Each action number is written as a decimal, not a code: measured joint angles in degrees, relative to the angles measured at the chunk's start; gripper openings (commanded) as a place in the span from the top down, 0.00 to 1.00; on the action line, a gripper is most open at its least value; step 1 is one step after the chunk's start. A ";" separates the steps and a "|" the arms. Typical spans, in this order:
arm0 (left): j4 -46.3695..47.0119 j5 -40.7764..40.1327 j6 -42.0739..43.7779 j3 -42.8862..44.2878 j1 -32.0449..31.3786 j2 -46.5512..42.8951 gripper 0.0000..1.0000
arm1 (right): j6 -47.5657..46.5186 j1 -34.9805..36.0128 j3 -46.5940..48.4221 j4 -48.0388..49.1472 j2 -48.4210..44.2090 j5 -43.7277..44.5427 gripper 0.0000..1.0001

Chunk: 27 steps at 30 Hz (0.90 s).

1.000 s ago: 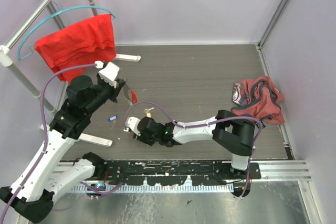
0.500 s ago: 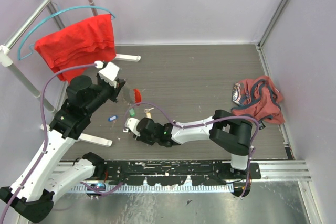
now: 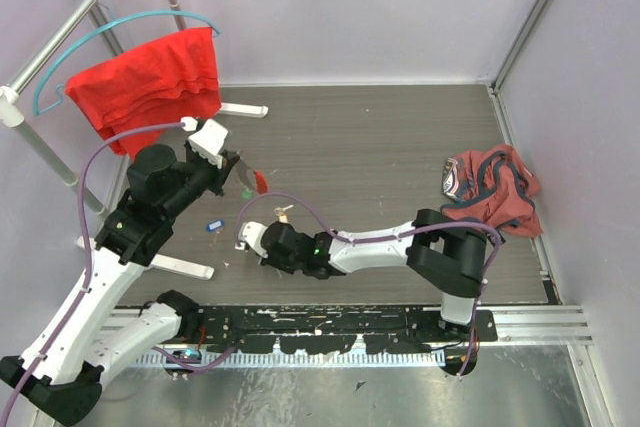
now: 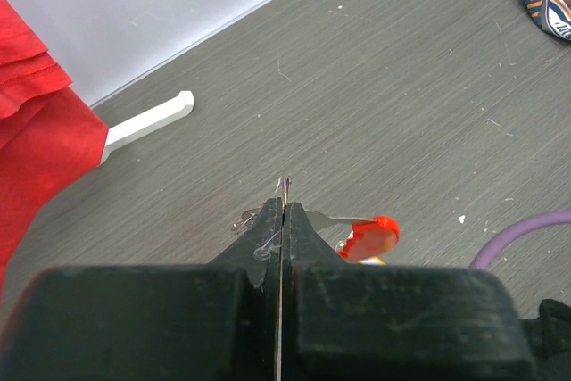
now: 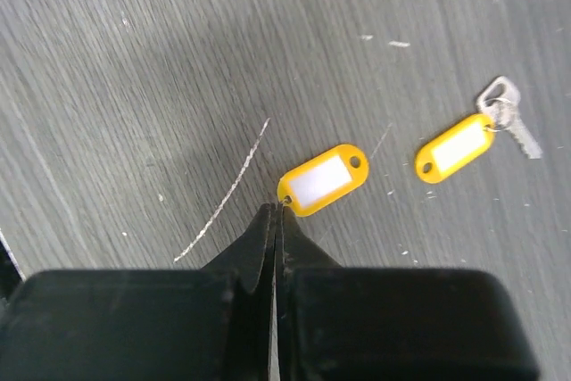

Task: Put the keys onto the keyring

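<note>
Well, I'm partway: a green-tagged key is hanging on the keyring [image 4: 373,236] already. My left gripper [image 4: 282,207] is pinching its thin wire loop, holding it up off the table. My right gripper [image 5: 277,216] is pressing its jaws together at the end of one yellow key tag [image 5: 323,178] (nipping it or merely touching, I can't tell), and a second yellow-tagged key [image 5: 457,149] is lying nearby.

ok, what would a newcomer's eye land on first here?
The big red cloth draped on a teal hanger at the far left. Then the left hand, shut on the wire of the keyring, and the right hand, shut at the end of a yellow key tag lying on the table.
</note>
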 measured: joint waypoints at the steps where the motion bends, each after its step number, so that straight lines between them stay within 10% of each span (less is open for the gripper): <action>1: 0.00 0.04 0.00 0.00 0.02 0.00 1.00 | 0.15 -0.04 0.00 -0.33 -0.83 0.02 0.99; 27: -0.11 8.76 -1.16 0.35 0.02 -0.26 1.00 | 12.17 -16.79 -7.19 -1.86 -38.84 -22.62 0.99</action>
